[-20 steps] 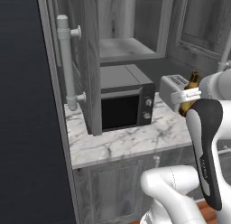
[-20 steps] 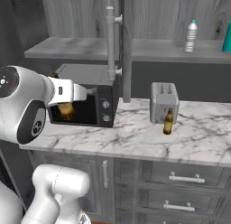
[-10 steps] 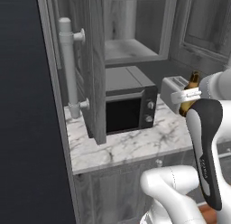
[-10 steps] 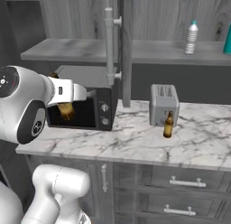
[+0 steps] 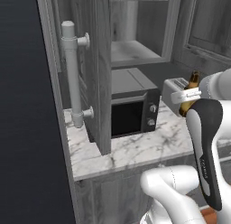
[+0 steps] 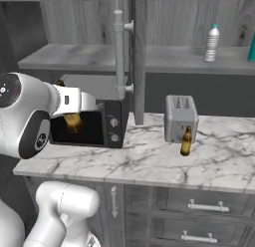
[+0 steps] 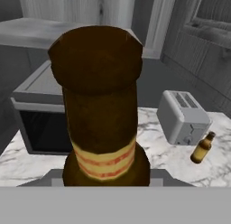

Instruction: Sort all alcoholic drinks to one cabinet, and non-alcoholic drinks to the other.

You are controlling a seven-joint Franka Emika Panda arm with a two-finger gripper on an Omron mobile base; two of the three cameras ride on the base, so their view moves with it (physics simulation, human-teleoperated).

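Counter and shelf layout

Microwave [image 6: 92,124] stands left on the counter [image 6: 149,164], toaster [image 6: 180,119] to its right, a beer bottle [image 6: 186,142] just before the toaster. On the shelf [image 6: 164,59] above, far right, stand a water bottle [image 6: 211,43] and a flask [image 6: 251,47].

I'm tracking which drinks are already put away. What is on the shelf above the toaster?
A clear water bottle stands upright on the cabinet shelf, with a teal flask at the picture's right edge, mostly cut off. The shelf beyond that edge cannot be seen.
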